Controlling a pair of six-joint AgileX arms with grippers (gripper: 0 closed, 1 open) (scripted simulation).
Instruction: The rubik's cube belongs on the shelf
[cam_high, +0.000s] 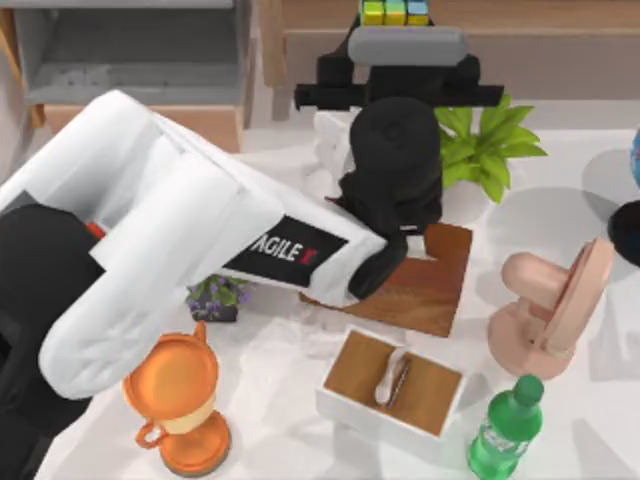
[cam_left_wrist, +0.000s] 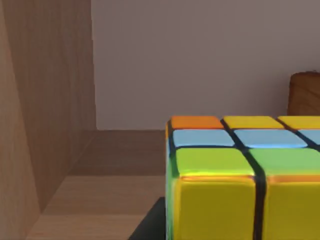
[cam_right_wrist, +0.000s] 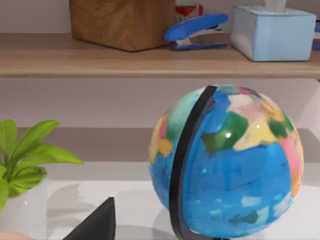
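The rubik's cube (cam_high: 393, 12), tiled in yellow, green and blue, is held in my left gripper at the back edge of the top view by the tan shelf (cam_high: 540, 20). My left arm stretches across the table to it, and my left gripper (cam_high: 400, 38) sits right at the cube under its grey camera housing. The left wrist view shows the cube (cam_left_wrist: 240, 185) very close, with orange, yellow, blue and green tiles, held in the gripper at the shelf (cam_left_wrist: 95, 200) near a wooden side wall. My right gripper is near the globe (cam_right_wrist: 225, 160).
A potted plant (cam_high: 490, 145), a wooden board (cam_high: 425, 285), a white box with a wood top (cam_high: 395, 385), a green bottle (cam_high: 505, 430), an orange trophy (cam_high: 180, 400) and a pink stand (cam_high: 550, 300) crowd the table. A grey-lined box (cam_high: 130, 60) stands at the back left.
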